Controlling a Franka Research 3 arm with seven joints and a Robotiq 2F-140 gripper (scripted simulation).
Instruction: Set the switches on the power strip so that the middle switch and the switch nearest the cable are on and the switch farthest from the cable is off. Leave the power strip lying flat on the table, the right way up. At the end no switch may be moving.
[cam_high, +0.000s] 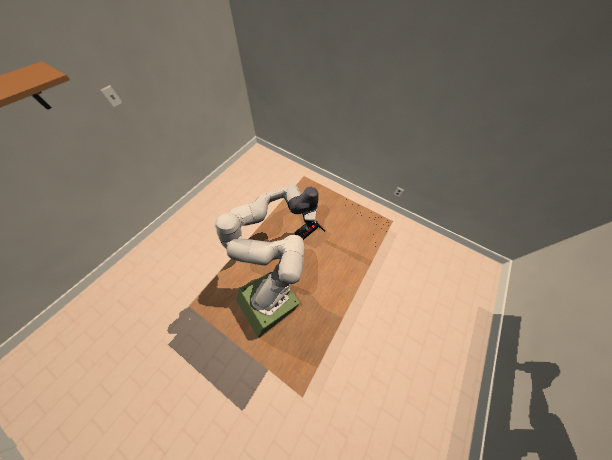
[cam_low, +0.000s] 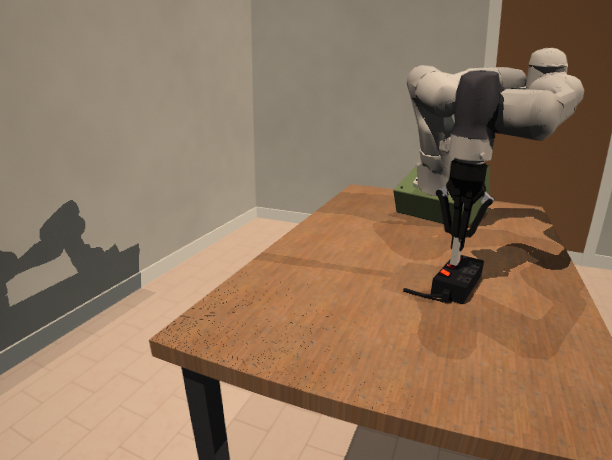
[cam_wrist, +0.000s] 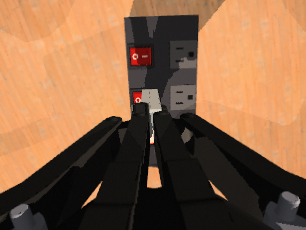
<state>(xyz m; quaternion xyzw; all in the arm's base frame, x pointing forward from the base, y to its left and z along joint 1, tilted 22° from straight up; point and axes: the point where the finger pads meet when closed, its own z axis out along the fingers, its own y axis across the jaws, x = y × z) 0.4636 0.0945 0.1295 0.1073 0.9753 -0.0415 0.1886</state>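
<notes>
A black power strip (cam_high: 306, 230) (cam_low: 464, 281) (cam_wrist: 160, 31) lies flat on the wooden table (cam_high: 340, 280) (cam_low: 300, 325), the right way up. Its cable (cam_low: 417, 293) leaves the end nearest the exterior camera. My gripper (cam_high: 311, 220) (cam_low: 454, 261) (cam_wrist: 150, 101) is shut, with nothing between the fingers, and its tips rest on the middle red switch (cam_wrist: 136, 96). The switch at the far end (cam_wrist: 140, 56) is plain red. A switch near the cable end (cam_low: 446, 273) glows orange-red. In the wrist view my fingers hide that end.
Two sockets (cam_wrist: 182, 52) (cam_wrist: 183, 95) sit beside the switches. The arm's green base (cam_high: 260, 320) (cam_low: 407, 197) stands on the table behind the strip. The table edge runs along the front in the exterior view.
</notes>
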